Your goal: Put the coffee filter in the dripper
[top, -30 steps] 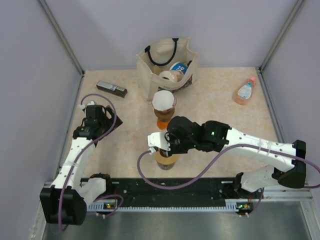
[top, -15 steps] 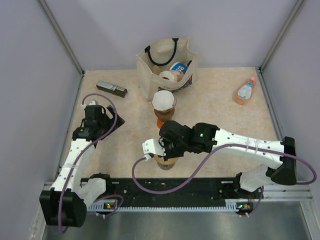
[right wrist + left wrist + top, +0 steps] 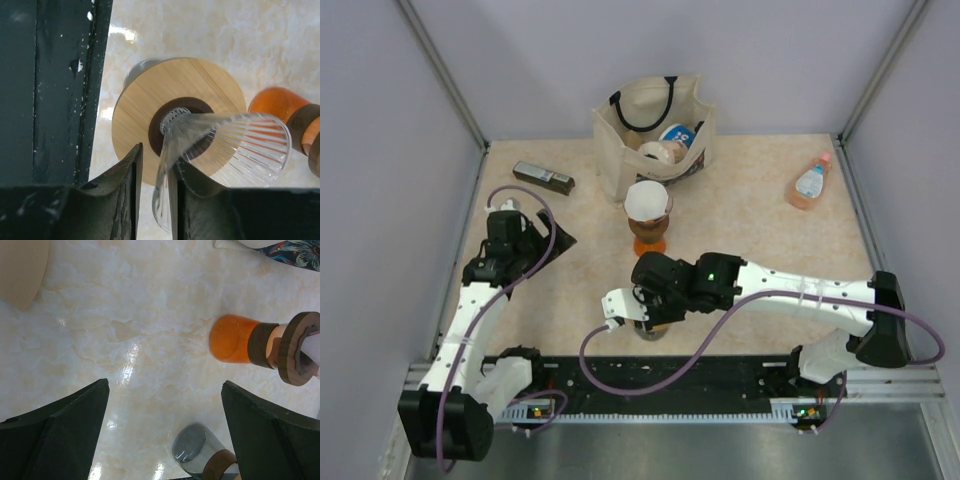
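Tote bag (image 3: 650,120), far centre: blue print inside is unreadable. Left gripper (image 3: 165,385): jaws wide apart, empty. Right gripper (image 3: 155,160): jaws slightly apart astride the rim of the dripper (image 3: 230,145), whose tip sits in the tan ring (image 3: 135,112); hidden in top view. Coffee filter (image 3: 647,200) sits atop the orange beaker (image 3: 648,243), just beyond.

A beige marbled tabletop (image 3: 750,220) is boxed by pale lavender-grey wall panels (image 3: 650,40) behind and beside it; silver metal posts (image 3: 443,75) rise from its far corners, and white glare patches (image 3: 131,356) lie on it.
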